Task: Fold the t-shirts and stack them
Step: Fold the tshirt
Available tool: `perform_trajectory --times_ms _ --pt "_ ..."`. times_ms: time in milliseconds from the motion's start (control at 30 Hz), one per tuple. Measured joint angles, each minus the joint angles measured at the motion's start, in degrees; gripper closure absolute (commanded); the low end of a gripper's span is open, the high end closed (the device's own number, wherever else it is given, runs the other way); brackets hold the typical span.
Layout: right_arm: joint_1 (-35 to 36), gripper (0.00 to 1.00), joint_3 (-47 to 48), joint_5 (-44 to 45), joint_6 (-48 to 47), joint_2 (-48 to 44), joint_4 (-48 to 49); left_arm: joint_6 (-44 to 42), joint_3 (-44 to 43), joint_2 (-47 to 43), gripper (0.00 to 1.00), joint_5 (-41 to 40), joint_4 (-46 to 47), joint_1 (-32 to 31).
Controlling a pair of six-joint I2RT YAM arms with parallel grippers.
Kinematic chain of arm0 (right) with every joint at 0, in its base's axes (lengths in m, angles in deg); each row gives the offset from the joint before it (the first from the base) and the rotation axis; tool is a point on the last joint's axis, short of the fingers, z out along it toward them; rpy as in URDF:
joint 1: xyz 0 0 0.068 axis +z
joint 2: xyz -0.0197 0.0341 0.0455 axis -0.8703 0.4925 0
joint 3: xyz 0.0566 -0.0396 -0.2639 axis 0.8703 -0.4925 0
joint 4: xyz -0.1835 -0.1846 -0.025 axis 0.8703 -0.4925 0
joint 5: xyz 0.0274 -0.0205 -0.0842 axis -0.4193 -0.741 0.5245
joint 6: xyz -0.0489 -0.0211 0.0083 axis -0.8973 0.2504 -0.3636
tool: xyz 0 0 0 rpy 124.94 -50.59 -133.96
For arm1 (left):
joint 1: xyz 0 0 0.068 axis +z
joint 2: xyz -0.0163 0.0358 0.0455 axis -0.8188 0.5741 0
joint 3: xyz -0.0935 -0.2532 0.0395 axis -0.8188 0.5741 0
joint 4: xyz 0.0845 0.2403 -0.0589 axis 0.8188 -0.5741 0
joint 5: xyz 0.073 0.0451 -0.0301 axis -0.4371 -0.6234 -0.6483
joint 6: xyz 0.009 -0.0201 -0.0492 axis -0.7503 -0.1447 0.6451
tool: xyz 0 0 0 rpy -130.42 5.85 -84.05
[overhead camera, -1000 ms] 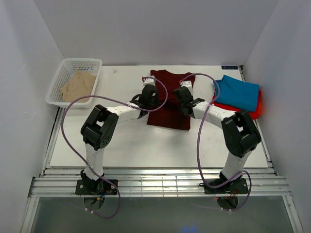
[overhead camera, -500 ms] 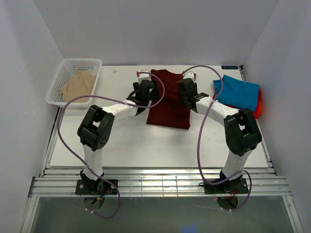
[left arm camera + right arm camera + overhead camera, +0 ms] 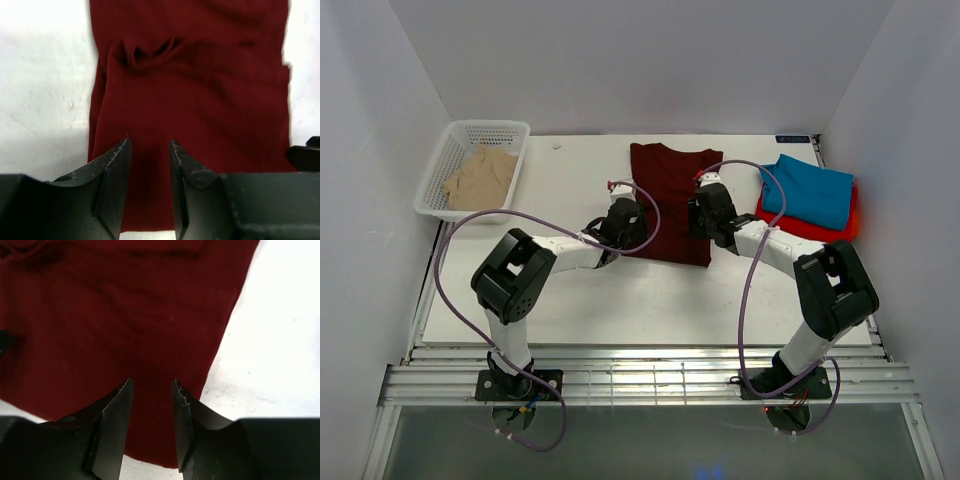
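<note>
The dark maroon t-shirt (image 3: 668,200) lies flat on the table as a long strip, sides folded in. It fills the left wrist view (image 3: 190,85) and the right wrist view (image 3: 115,315). My left gripper (image 3: 624,222) sits at the strip's near left corner, open and empty, fingers (image 3: 112,165) above the cloth. My right gripper (image 3: 707,215) sits at the near right corner, open and empty, fingers (image 3: 187,405) above the cloth edge. The teal-blue shirt (image 3: 810,190) lies folded on the red-orange shirt (image 3: 840,228) at the right. The beige shirt (image 3: 480,177) lies crumpled in the basket.
A white mesh basket (image 3: 448,150) stands at the back left. White walls close in the table on three sides. Purple cables loop from both arms over the table. A metal rail runs along the near edge.
Both grippers have drawn back toward me from the shirt's far end to its near corners. The maroon shirt now lies flat with nothing holding it.
</note>
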Motion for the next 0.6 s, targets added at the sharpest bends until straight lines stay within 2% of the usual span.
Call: perform_trajectory --times_ms 33,233,600 --pt "0.00 0.65 -0.66 -1.03 0.44 0.07 -0.37 0.22 0.76 0.79 0.54 1.25 0.07 0.13" --pt "0.52 0.77 -3.63 -4.44 2.73 0.07 0.94 1.53 3.48 1.86 0.56 5.42 1.68 0.28" --pt "1.77 0.82 -9.40 -6.27 6.32 1.49 3.08 4.15 10.84 0.50 0.61 6.75 8.20 0.28"
